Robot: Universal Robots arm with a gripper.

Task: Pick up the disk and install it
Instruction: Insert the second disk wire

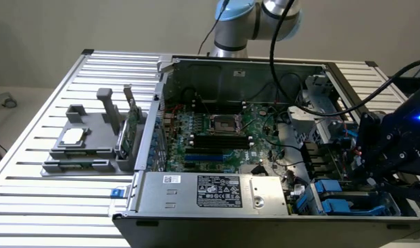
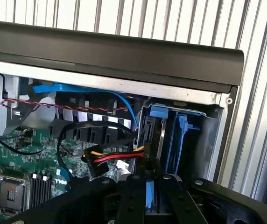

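Note:
My gripper [image 1: 364,173] hangs over the drive bay [image 1: 348,204] in the corner of the open computer case, at the exterior view's right. In the wrist view its two black fingers [image 2: 131,198] stand close together with the black connector of a power cable between them. The rest of the connector is hidden under the gripper. Just beyond the fingertips lies the bay [image 2: 203,140], with a mounted drive [image 2: 153,135] in a blue carrier and a blue rail [image 2: 182,135] beside it.
Yellow, red and black power wires [image 2: 112,157] run to the connector between the fingers. A blue data cable [image 2: 124,105] and a red-black twisted wire [image 2: 63,106] cross the case. The motherboard [image 1: 220,137], power supply [image 1: 213,192] and a grey parts stand [image 1: 86,142] lie toward the exterior view's left.

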